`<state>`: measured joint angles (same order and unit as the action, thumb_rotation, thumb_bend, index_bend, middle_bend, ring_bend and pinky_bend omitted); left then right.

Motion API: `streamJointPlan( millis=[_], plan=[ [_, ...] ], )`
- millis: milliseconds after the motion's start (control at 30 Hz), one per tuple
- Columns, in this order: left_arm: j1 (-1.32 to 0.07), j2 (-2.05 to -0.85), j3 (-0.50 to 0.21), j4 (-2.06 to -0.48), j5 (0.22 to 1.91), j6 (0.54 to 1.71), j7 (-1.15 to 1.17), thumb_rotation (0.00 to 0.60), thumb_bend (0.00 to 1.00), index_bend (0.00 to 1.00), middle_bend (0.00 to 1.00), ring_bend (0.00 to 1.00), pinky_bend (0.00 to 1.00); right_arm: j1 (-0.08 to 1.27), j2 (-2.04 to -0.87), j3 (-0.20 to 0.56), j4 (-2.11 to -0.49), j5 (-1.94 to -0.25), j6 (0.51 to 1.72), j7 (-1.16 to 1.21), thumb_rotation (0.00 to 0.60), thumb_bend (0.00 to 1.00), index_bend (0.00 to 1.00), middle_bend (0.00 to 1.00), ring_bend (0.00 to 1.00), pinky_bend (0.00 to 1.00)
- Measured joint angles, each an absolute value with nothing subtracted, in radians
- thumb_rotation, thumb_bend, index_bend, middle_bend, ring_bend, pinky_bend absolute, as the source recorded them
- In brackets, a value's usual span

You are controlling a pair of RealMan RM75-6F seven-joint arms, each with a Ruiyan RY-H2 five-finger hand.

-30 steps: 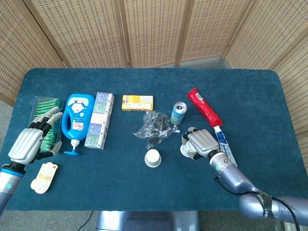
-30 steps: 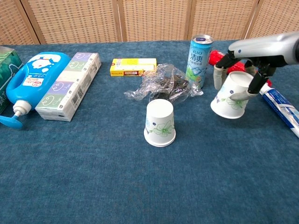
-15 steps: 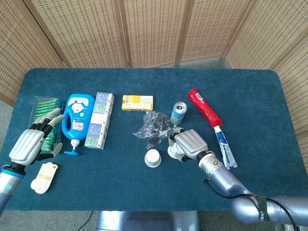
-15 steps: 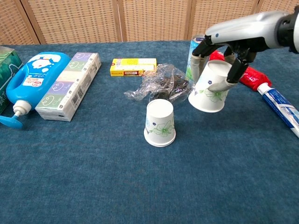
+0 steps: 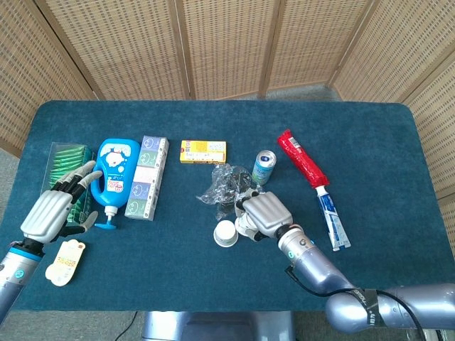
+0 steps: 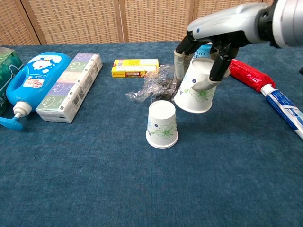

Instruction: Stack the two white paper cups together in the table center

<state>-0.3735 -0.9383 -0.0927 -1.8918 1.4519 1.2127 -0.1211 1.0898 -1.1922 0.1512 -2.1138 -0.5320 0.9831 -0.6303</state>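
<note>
One white paper cup point(image 6: 162, 125) with a green flower print stands upside down at the table center, also seen as the cup point(image 5: 225, 233) from above. My right hand point(image 6: 203, 53) holds the second white paper cup point(image 6: 194, 92) upside down and tilted, lifted just up and to the right of the standing cup. In the head view that hand point(image 5: 264, 213) covers most of the held cup. My left hand point(image 5: 55, 207) hovers open at the far left over the green packet holder, holding nothing.
A blue pump bottle point(image 6: 29, 78), tissue packs point(image 6: 70, 87), a yellow box point(image 6: 135, 67), crumpled clear plastic point(image 6: 159, 86), a drink can point(image 5: 264, 166), a red packet point(image 6: 247, 73) and a toothpaste tube point(image 6: 284, 108) lie around. A green packet holder point(image 5: 65, 169) and a tag point(image 5: 65, 261) sit at left.
My right hand has carried the held cup leftward, from beside the toothpaste to just beside the standing cup. The left hand has shifted only slightly.
</note>
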Motion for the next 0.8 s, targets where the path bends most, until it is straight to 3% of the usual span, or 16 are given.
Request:
streamJointPlan(
  millis=[800],
  plan=[
    [-0.374, -0.96, -0.088, -1.841, 1.444, 1.196, -0.174, 0.6, 0.47, 0.08, 0.0, 0.0, 0.1, 1.239, -1.309, 0.193, -2.11, -0.315, 1.1, -0.73, 0.6, 0.38, 0.38, 0.38, 0.18, 0.64]
  ],
)
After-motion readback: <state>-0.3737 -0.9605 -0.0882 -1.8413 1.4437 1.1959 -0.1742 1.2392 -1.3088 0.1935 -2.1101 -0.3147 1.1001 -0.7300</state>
